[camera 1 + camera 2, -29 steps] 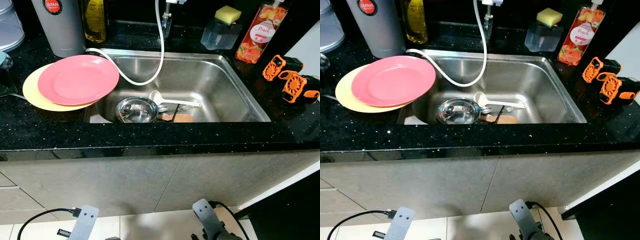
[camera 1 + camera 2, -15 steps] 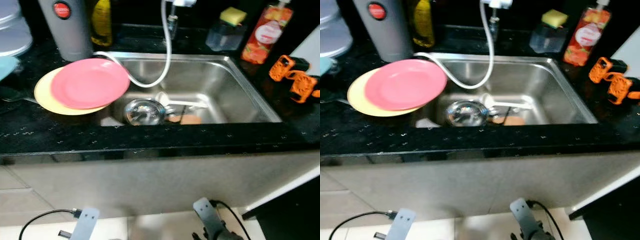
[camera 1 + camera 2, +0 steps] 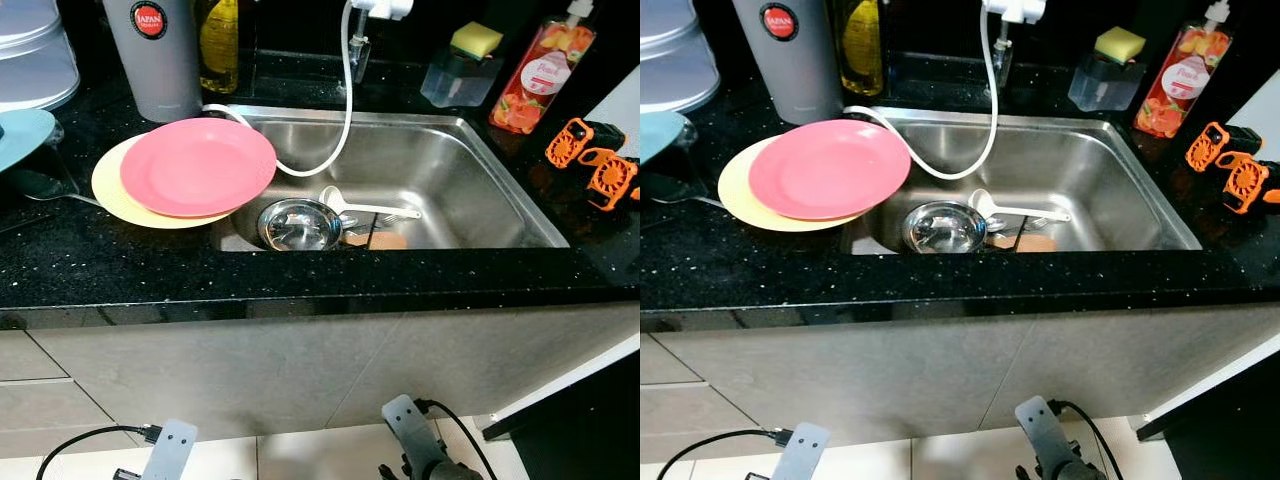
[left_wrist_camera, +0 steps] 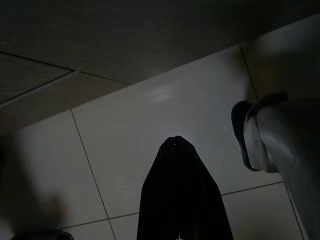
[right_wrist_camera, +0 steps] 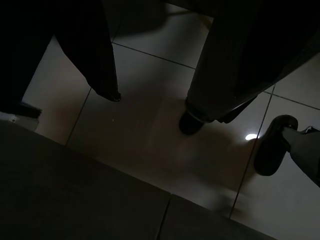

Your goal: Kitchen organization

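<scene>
A pink plate [image 3: 197,166] lies on a yellow plate [image 3: 112,192] on the black counter, its edge overhanging the steel sink [image 3: 470,180]. In the sink lie a steel bowl [image 3: 298,224], a white ladle [image 3: 365,207], a fork and a brown wooden piece [image 3: 385,241]. Both arms hang low in front of the cabinet, their wrists at the bottom of the eye views. My left gripper [image 4: 175,138] points at the tiled floor, shut and holding nothing. The right wrist view is dark, with floor tiles and dark shapes.
A white hose [image 3: 343,120] loops from the tap into the sink. Behind stand a grey tumbler [image 3: 155,55], an oil bottle [image 3: 218,45], a sponge dispenser [image 3: 460,70] and a peach soap bottle [image 3: 540,75]. Orange gadgets [image 3: 595,165] lie right. A person's slippered foot [image 4: 247,137] is near.
The camera has shifted, so the whole counter sits a little further right in the picture, after a blurred moment. Nothing on the counter or in the sink has moved.
</scene>
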`<state>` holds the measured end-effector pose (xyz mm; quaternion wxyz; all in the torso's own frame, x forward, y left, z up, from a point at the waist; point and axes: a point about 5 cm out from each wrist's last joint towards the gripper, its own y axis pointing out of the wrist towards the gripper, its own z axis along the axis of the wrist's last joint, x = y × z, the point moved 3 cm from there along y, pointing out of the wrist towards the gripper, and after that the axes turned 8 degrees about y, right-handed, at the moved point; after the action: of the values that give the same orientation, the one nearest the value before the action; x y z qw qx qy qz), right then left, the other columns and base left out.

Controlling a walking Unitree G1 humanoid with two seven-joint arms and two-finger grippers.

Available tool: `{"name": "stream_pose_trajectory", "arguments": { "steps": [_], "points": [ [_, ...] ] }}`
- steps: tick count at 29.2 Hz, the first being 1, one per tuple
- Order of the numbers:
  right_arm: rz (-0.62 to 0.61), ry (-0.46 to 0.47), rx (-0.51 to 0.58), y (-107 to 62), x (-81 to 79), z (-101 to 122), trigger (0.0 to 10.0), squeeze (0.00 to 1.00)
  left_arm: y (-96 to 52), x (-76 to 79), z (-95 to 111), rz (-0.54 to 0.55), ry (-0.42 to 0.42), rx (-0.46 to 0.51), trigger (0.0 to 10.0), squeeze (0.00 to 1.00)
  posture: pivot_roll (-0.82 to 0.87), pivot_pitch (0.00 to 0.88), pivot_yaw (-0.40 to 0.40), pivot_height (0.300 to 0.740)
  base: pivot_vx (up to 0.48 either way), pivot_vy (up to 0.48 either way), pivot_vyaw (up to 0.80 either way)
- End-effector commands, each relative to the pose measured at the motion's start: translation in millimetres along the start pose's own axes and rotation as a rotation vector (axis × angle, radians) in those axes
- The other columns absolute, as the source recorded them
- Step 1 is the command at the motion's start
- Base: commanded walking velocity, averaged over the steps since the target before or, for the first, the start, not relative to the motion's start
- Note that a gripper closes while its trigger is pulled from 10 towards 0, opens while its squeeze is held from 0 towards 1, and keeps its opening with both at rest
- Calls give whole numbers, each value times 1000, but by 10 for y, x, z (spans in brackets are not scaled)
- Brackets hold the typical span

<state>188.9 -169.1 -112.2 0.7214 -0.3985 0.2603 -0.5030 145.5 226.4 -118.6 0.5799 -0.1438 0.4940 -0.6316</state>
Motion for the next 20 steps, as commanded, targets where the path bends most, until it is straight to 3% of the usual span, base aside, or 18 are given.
{"name": "stream_pose_trajectory", "arguments": {
  "steps": [1,12,15,17,20],
  "points": [
    [7,-42,-8,-14,3,-47,10000,0,-22,149,-34,-47,6,-15,10000,0,120,44,-114,740,0,0,0],
    [17,-67,-6,-6,-11,-19,10000,0,-19,114,-43,-34,60,-16,10000,0,147,27,-132,740,0,0,0],
    [24,-41,20,7,-9,68,10000,0,-19,89,-37,-13,39,-13,10000,0,160,15,-137,740,0,0,0],
    [13,-29,27,12,18,109,10000,0,-30,117,-56,-21,69,-13,10000,0,168,10,-138,740,0,0,0],
    [30,-74,26,18,-14,123,10000,0,-33,123,-58,-24,88,-9,10000,0,175,0,-144,740,0,0,0]
  ]
}}
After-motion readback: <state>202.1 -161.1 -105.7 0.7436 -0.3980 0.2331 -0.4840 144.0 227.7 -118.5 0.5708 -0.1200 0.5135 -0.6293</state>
